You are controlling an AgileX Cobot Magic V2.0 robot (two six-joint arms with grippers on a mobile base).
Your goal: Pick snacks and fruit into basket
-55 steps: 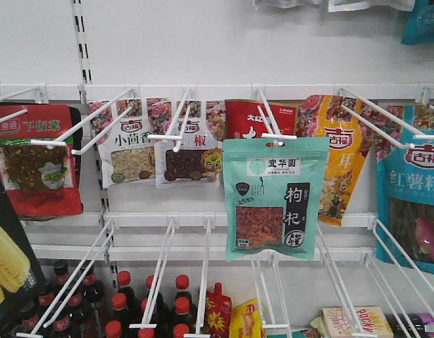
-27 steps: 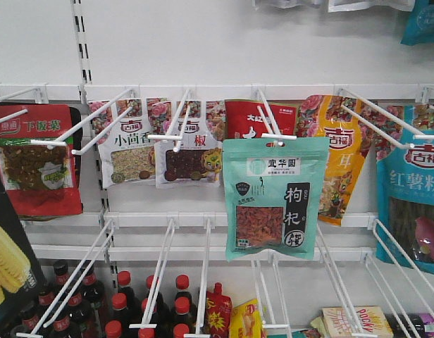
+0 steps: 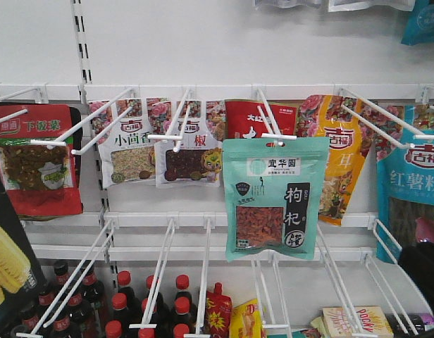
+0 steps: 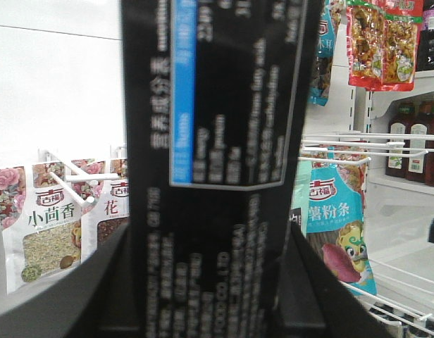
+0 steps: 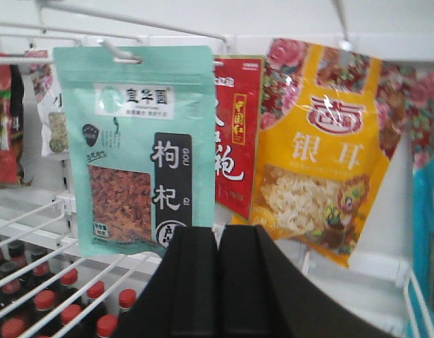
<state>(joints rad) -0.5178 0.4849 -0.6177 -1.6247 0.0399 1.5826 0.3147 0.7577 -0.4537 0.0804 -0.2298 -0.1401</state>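
At the rack's lower right corner a dark arm point(image 3: 423, 282) has just risen into sight. The right gripper point(image 5: 218, 236), fingers pressed together, holds nothing; the left gripper point(image 4: 210, 253) clamps the corn box point(image 4: 217, 141). Beyond, the green pouch point(image 3: 275, 198) hangs on its hook point(image 3: 270, 120), likely next.

White wall rack point(image 3: 203, 91) with rows of wire peg hooks point(image 3: 178, 123). Top row hanging, left to right: red pouch with brown contents point(image 3: 37, 158), two white pouches point(image 3: 131, 151), mint-green pouch point(image 3: 275, 197) at its hook's front end, red pouch point(image 3: 252, 118) behind it, orange-yellow pouch point(image 3: 338, 162), blue pouch point(image 3: 414, 190). Bottom level: red-capped dark bottles point(image 3: 132, 303), small red and yellow sachets point(image 3: 231, 317), Pocky box point(image 3: 354, 320).
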